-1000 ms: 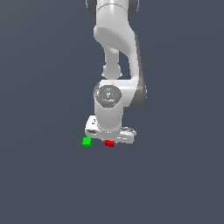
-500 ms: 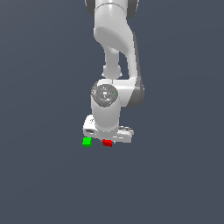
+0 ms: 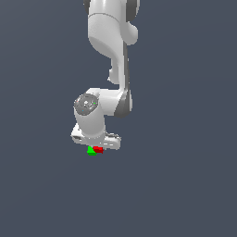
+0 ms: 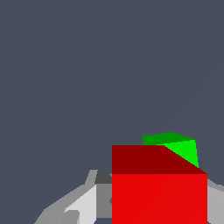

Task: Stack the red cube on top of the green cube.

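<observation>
Swung toward the exterior view's left, the gripper [image 3: 96, 147] now carries the red cube [image 3: 97, 149] clamped between its jaws, higher than the green cube [image 3: 90, 150] and at its 3 o'clock. No writing is legible.

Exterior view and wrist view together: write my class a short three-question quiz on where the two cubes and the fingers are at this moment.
1. True or false: the red cube sits squarely on top of the green cube.
2. In the exterior view, on which side of the red cube is the green one? A) that view's left B) that view's right
3. In the wrist view, which cube fills the space between the fingers of the gripper?

Key: 1 false, they appear side by side. 2 A. 3 the red cube; the green cube shows partly behind it.
</observation>
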Available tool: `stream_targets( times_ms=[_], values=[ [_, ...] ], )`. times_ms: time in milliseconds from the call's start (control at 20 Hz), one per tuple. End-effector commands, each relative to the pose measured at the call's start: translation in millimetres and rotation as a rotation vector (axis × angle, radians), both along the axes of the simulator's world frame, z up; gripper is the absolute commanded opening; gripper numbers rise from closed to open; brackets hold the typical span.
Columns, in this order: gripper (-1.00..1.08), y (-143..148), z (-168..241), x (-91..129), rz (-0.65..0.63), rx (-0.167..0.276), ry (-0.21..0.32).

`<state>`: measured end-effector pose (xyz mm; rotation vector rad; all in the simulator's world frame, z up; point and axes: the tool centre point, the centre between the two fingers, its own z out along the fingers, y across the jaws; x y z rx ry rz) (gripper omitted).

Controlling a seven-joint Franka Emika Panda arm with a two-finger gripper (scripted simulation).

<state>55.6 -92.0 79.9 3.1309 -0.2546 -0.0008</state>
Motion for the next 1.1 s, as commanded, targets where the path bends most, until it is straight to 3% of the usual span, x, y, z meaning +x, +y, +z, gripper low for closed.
stream_targets(
  times_ms=[0,250,550,600,1050],
  values=[
    [-1.00,-19.2,-8.6,-5.5,0.001,0.000,-0.001],
    [-1.00,-40.4,-18.9,-11.0,0.001,0.000,0.000],
    [-1.00,-41.5,-19.3,-9.6,0.001,0.000,0.000],
    [1.00,-41.5,-19.3,-9.6,0.001,0.000,0.000],
    [1.00,-41.5,-19.3,-9.6,0.001,0.000,0.000]
  ],
)
